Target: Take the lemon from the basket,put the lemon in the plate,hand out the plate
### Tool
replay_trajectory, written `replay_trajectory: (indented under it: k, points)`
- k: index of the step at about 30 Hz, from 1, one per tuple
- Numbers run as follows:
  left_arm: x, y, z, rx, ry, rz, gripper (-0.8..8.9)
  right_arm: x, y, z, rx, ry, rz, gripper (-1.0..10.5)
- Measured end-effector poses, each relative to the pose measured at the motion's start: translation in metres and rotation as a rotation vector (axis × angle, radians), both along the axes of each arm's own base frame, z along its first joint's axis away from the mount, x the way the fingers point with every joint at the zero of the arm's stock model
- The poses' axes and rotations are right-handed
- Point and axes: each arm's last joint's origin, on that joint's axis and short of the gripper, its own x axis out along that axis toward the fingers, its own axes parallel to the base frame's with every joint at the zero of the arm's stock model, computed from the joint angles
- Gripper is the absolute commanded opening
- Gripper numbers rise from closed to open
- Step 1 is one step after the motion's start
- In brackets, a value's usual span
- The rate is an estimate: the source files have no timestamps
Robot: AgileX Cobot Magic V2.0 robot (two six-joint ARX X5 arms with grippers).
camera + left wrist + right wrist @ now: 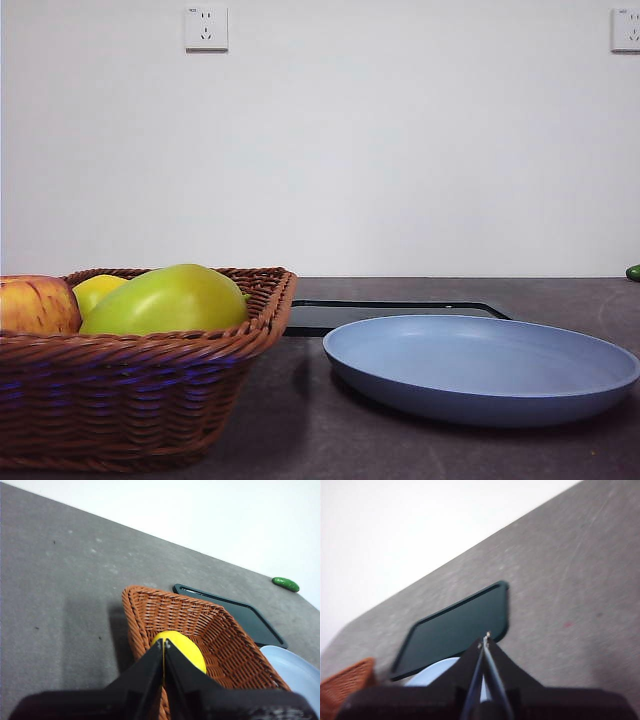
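Note:
The brown wicker basket (150, 400) stands at the front left of the table. The yellow lemon (97, 292) lies in it, mostly hidden behind a large green fruit (168, 301) and a red-yellow apple (35, 305). The light blue plate (480, 365) lies empty to the right of the basket. In the left wrist view my left gripper (164, 642) is shut and empty, short of the lemon (185, 650) in the basket (210, 630). In the right wrist view my right gripper (485, 641) is shut and empty, short of the plate (437, 672). Neither gripper shows in the front view.
A flat black tray (390, 312) lies behind the plate; it also shows in the left wrist view (240, 617) and the right wrist view (460, 627). A small green thing (633, 272) lies at the far right edge of the table.

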Motion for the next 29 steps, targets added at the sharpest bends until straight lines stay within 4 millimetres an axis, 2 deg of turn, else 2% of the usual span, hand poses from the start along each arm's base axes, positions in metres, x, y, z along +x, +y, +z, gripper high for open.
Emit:
replay_trajectory:
  k: [5,8,17,22,29]
  points:
    - [-0.003,0.001,0.0,-0.034,0.096,0.033,0.07,-0.002,0.001,0.0,0.043,0.061,0.024,0.0]
    - [-0.009,0.001,0.01,-0.031,0.144,0.06,0.07,-0.006,0.001,0.011,0.049,0.096,0.022,0.0]
    - [-0.017,0.001,0.064,-0.009,0.105,0.091,0.07,-0.011,0.001,0.064,0.004,0.131,0.029,0.0]
    - [-0.007,0.002,0.095,0.069,0.134,0.073,0.07,-0.005,0.001,0.1,-0.068,0.125,0.042,0.0]
    - [0.017,0.001,0.132,0.176,0.19,-0.02,0.07,0.009,0.001,0.134,-0.178,0.172,0.069,0.0]
